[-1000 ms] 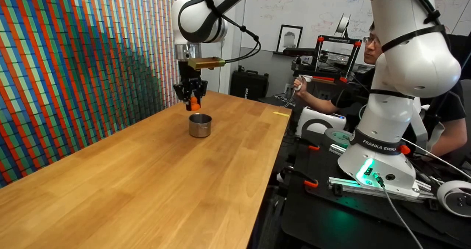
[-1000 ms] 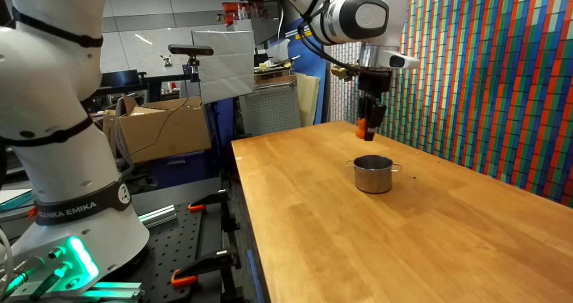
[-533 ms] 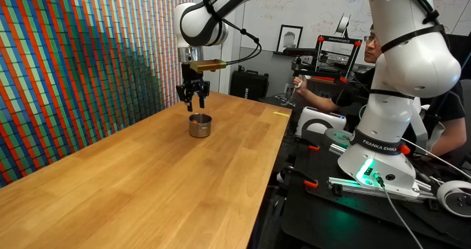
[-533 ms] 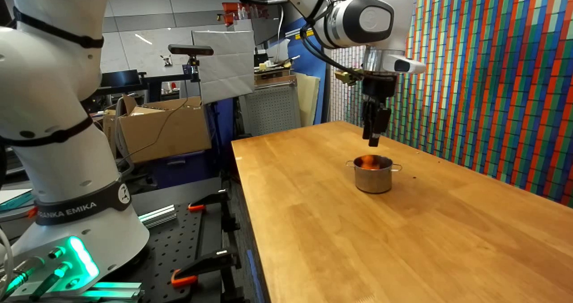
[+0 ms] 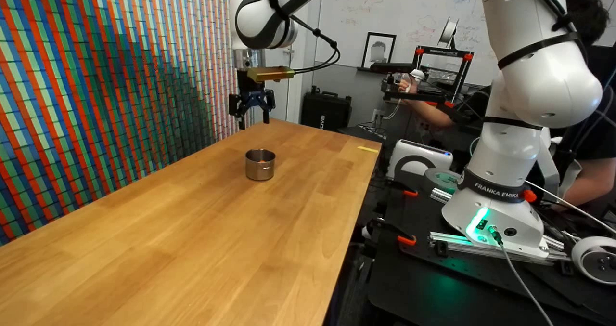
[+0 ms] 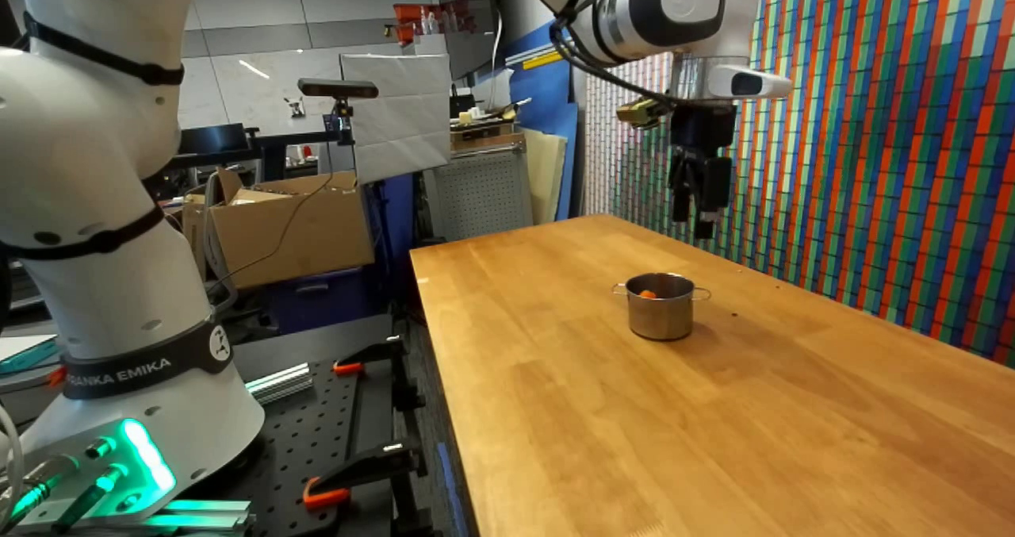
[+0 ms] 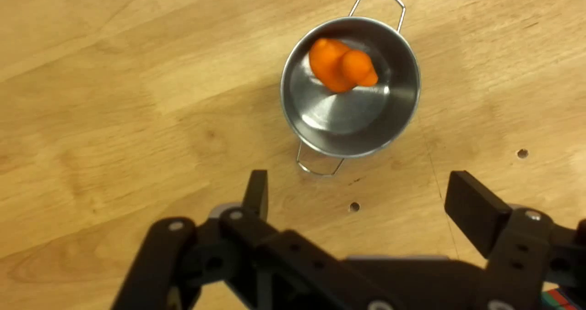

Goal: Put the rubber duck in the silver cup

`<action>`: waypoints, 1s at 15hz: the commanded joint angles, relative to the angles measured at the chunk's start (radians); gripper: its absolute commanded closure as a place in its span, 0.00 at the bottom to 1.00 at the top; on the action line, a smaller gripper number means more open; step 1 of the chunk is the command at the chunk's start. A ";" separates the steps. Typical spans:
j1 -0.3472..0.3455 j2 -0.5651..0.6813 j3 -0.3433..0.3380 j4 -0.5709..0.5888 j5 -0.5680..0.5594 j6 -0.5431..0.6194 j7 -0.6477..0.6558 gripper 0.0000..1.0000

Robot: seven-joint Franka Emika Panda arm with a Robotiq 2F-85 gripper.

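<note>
The orange rubber duck (image 7: pixel 332 67) lies on the floor of the silver cup (image 7: pixel 397 101), close to its wall, as the wrist view shows from above. In both exterior views only a bit of the duck (image 6: pixel 648 294) shows inside the cup (image 6: pixel 661 320). That cup stands upright on the table, a wire handle on either side. My gripper (image 5: pixel 254 123) hangs well above the tabletop, apart from the cup. Its fingers (image 7: pixel 256 193) are spread wide, and bare wood shows through the gap of the gripper (image 7: pixel 358 182) in the wrist view.
A wooden table (image 5: pixel 231 239) carries the cup. Behind the gripper rises a wall of coloured strips (image 6: pixel 856 148). A strip of yellow tape (image 5: pixel 367 149) lies near one table edge. A person (image 5: pixel 589 99) is behind the arm's base.
One second ago the duck was in my gripper's grip above the cup. The fingers have opened and the duck has dropped into the cup. My gripper has since risen, nearer the coloured wall.
</note>
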 commanded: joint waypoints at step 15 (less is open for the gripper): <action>-0.040 -0.146 0.014 0.217 -0.054 -0.368 -0.200 0.00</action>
